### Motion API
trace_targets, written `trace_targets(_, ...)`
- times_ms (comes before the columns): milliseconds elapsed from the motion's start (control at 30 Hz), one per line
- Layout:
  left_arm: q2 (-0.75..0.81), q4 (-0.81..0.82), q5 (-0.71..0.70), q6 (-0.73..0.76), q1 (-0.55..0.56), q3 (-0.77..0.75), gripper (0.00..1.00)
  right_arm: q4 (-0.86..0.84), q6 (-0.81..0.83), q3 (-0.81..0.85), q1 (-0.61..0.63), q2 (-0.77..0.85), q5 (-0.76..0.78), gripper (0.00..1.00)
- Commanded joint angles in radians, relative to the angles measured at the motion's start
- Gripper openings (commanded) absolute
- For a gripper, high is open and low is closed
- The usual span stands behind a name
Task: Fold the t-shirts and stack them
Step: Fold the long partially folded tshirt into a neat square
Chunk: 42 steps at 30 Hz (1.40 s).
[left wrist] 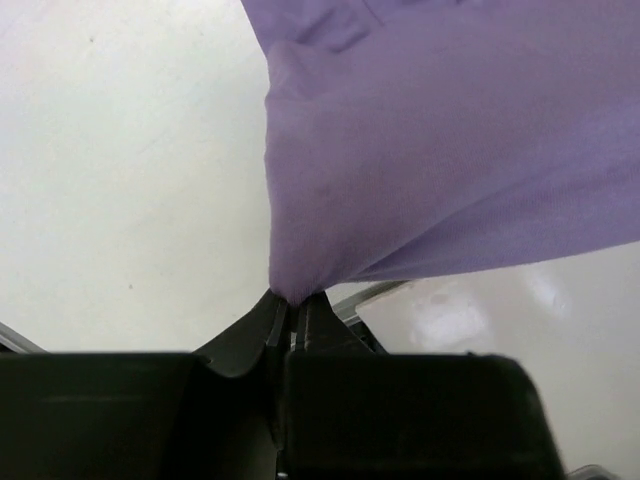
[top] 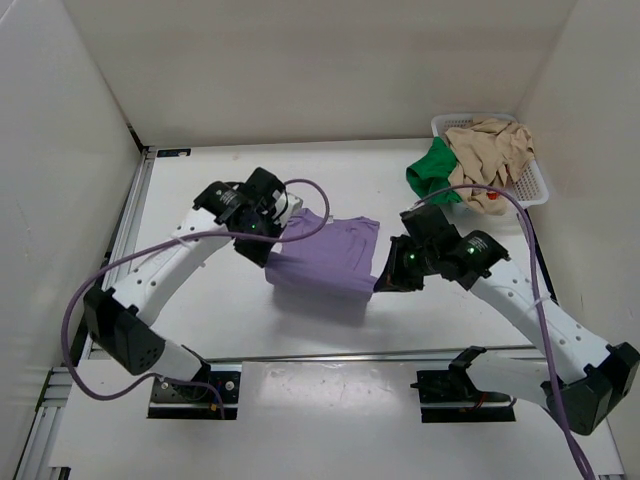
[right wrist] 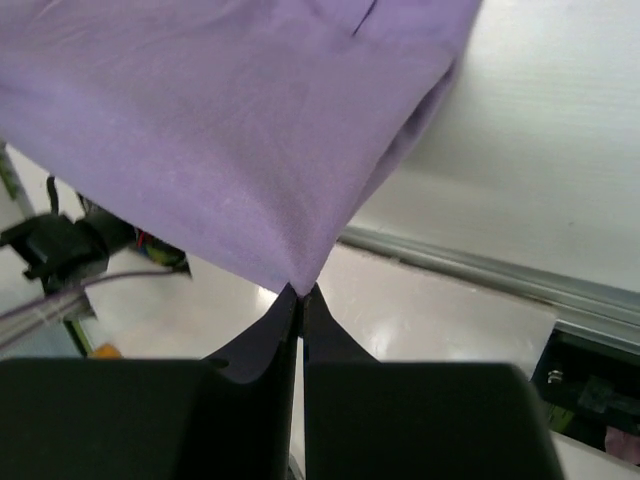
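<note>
Lavender t-shirt (top: 325,255) hangs stretched between both hands over the middle of the surface (top: 200,190). Left hand (left wrist: 297,305) has its fingers clamped tight on a bunched fold at the shirt's left edge. Right hand (right wrist: 300,298) is pinched closed on a corner of the cloth at the right edge. White lattice basket (top: 530,185) sits at the far right corner. Tan t-shirt (top: 490,150) is piled in it, green t-shirt (top: 432,170) spills over its left rim, and a bit of orange-red t-shirt (top: 497,197) shows at its near edge.
</note>
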State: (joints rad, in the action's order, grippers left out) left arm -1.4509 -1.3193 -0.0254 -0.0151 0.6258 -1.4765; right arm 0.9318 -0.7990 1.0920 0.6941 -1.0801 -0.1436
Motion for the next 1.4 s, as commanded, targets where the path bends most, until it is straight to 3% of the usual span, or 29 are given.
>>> trace_targets(0,-0.057,-0.087,-0.065,0.015,-0.073,-0.102,0.1,0.079,0.056,0.049,-0.062,-0.047,0.098,0.0)
trace_targets(333,-0.278,0.057,-0.056,0.015,-0.195,-0.284,0.1,-0.039,0.173,0.192,-0.237,-0.306,0.078,0.0)
trace_targets(467,-0.37,0.095,-0.056,0.015,-0.195,-0.376,0.1,-0.059,0.192,0.23,-0.289,-0.421,0.041,0.0)
trace_targets(700,-0.485,0.203,-0.047,0.015,-0.204,-0.396,0.1,-0.103,0.21,0.275,-0.357,-0.566,0.026,0.0)
trace_targets(1067,-0.664,0.269,-0.08,0.015,-0.258,-0.496,0.1,-0.113,0.201,0.482,-0.43,-0.848,0.006,0.0)
trace_targets(1167,-0.68,0.282,-0.08,0.015,-0.258,-0.519,0.23,-0.113,0.187,0.549,-0.453,-0.923,-0.005,0.19)
trace_targets(1200,-0.695,0.293,-0.096,0.015,-0.258,-0.519,0.33,-0.113,0.187,0.563,-0.464,-0.938,-0.005,0.19)
trace_targets(1233,-0.71,0.31,-0.116,0.015,-0.258,-0.519,0.56,-0.113,0.176,0.58,-0.473,-0.961,0.034,0.19)
trace_targets(1267,-0.721,0.327,-0.14,0.015,-0.258,-0.519,0.65,-0.126,0.167,0.61,-0.473,-0.971,0.056,0.23)
trace_targets(1333,-0.755,0.353,-0.214,0.015,-0.281,-0.563,0.67,-0.168,0.194,0.64,-0.482,-0.983,0.056,0.39)
trace_targets(1367,-0.766,0.353,-0.234,0.015,-0.29,-0.583,0.67,-0.18,0.208,0.658,-0.482,-0.983,0.035,0.41)
